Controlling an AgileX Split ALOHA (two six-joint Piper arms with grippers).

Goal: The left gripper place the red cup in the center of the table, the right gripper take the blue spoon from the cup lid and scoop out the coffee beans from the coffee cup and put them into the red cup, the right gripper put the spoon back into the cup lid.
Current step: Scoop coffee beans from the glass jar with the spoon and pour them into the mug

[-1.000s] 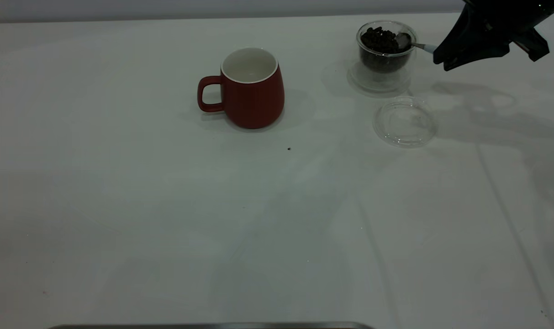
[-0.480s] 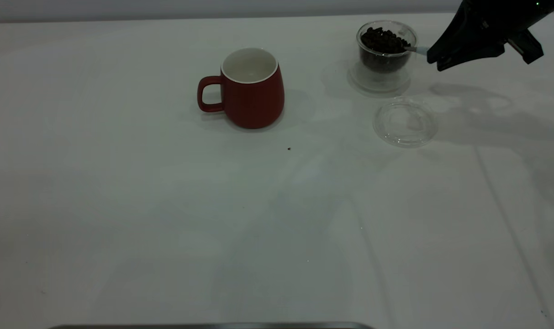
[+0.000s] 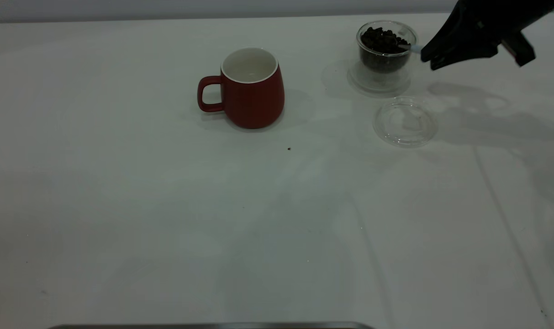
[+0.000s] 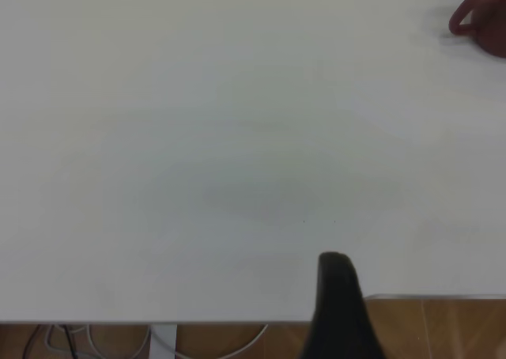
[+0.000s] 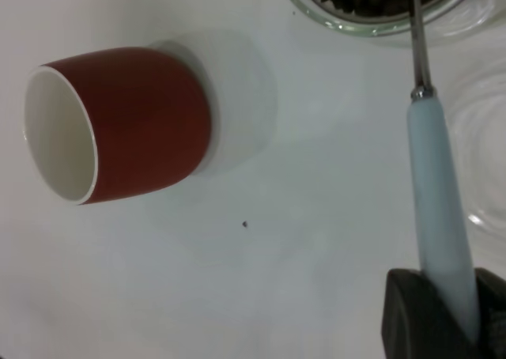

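The red cup [image 3: 251,91] stands upright near the middle of the table [image 3: 167,205], handle to the left, white inside empty. At the back right, the clear coffee cup [image 3: 386,57] holds dark coffee beans [image 3: 381,39]. My right gripper [image 3: 430,58] hovers just right of it, shut on the blue spoon [image 3: 414,47]. The spoon's metal neck reaches over the glass rim, and its bowl is hidden among the beans. The right wrist view shows the pale handle [image 5: 436,201] clamped in the gripper [image 5: 451,311], plus the red cup [image 5: 134,122]. The cup lid [image 3: 405,122] lies bare. My left gripper [image 4: 338,284] is parked at the table's edge.
A clear round saucer [image 3: 363,81] sits under the coffee cup. A tiny dark speck [image 3: 289,148] lies in front of the red cup. A metal strip [image 3: 213,326] runs along the near edge. The left wrist view shows the table's edge [image 4: 198,321], with wooden floor and cables beyond.
My right gripper has shifted left toward the coffee cup. The spoon's bowl, earlier resting on top of the beans, has sunk out of sight among them.
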